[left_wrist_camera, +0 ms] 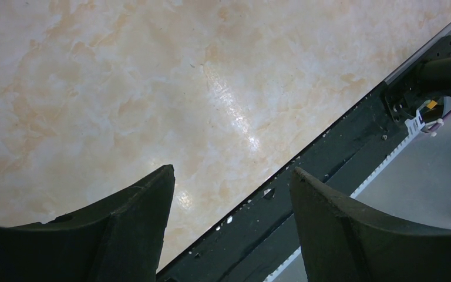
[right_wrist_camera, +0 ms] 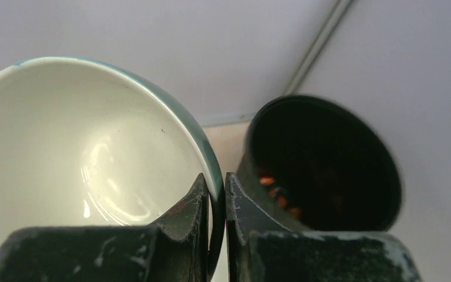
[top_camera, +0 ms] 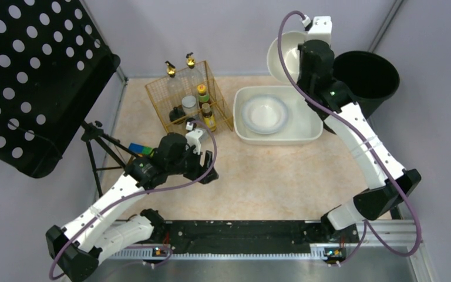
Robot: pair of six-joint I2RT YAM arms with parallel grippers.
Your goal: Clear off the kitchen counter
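A white tub (top_camera: 308, 126) holds a pale dish (top_camera: 264, 114), with a gold wire basket (top_camera: 155, 97) of bottles (top_camera: 209, 114) just left of the tub, a black bin (top_camera: 367, 73) right of it, and a black perforated panel (top_camera: 29, 76) and a tripod (top_camera: 94, 132) far left of it.

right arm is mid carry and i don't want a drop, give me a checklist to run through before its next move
1. right gripper pinching the bowl rim, jaws closed on it: ok
2. Visible inside of bowl bare: ok
3. Bowl apart from the black bin: ok
4. Room in the white tub, where a dish already lies: ok
5. left gripper open over bare kitchen counter, away from the tub: ok
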